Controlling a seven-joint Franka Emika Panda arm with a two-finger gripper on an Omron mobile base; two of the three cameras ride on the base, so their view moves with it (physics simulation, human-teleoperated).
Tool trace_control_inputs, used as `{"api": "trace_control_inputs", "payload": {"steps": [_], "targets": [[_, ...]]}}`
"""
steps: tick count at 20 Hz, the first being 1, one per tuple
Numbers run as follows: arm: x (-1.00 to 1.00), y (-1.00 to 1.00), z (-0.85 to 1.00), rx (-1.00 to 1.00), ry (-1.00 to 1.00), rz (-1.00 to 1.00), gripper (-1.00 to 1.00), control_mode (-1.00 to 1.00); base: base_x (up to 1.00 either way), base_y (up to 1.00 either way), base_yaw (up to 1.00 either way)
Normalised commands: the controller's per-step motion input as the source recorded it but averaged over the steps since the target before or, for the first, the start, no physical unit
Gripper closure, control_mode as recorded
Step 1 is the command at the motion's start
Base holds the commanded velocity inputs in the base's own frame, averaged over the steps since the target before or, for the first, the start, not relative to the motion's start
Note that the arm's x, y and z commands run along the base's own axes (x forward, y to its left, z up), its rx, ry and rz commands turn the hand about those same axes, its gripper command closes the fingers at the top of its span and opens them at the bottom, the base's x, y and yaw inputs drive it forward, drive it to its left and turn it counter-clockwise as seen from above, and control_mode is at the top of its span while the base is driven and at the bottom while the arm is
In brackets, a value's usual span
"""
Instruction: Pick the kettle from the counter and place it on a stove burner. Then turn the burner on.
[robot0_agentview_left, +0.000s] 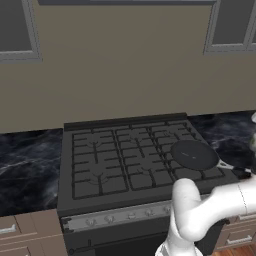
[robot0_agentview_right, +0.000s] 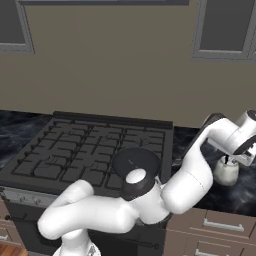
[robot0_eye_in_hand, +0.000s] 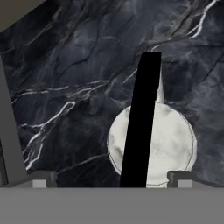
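Gripper (robot0_eye_in_hand: 111, 175) hangs wide open right over the kettle (robot0_eye_in_hand: 173, 144).
I want my fingers on both sides of its black handle (robot0_eye_in_hand: 141, 118) before I squeeze.

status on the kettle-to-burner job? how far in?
Done: the arm has reached over the counter right of the stove; nothing is moved. In hand: the open claw hangs over the kettle, its fingertips either side of the black handle, not gripping. Left: close on the handle, lift, set the kettle on a free burner (the frying pan occupies one), then turn a knob.
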Motion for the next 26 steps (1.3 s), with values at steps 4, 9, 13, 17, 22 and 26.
{"api": "trace_control_inputs", "payload": {"steps": [4,9,13,17,22,26], "targets": [[0.40,-0.49,-0.48,0.00,-0.10,0.01,-1.00,-1.00,0.00,0.00,0.00],[0.30,-0.21,-0.42,0.00,-0.07,0.02,1.00,-1.00,0.00,0.00,0.00],[-0.31,0.05,-0.08,0.00,-0.03,0.12,1.00,-1.00,0.00,0.00,0.00],[-0.80,0.58,0.00,-0.06,-0.04,0.27,1.00,-1.00,0.00,0.00,0.00],[-0.66,0.69,0.39,-0.08,-0.14,0.38,1.00,-1.00,0.00,0.00,0.00],[-0.39,0.98,0.46,-0.11,-0.20,0.34,1.00,-1.00,0.00,0.00,0.00]]}}
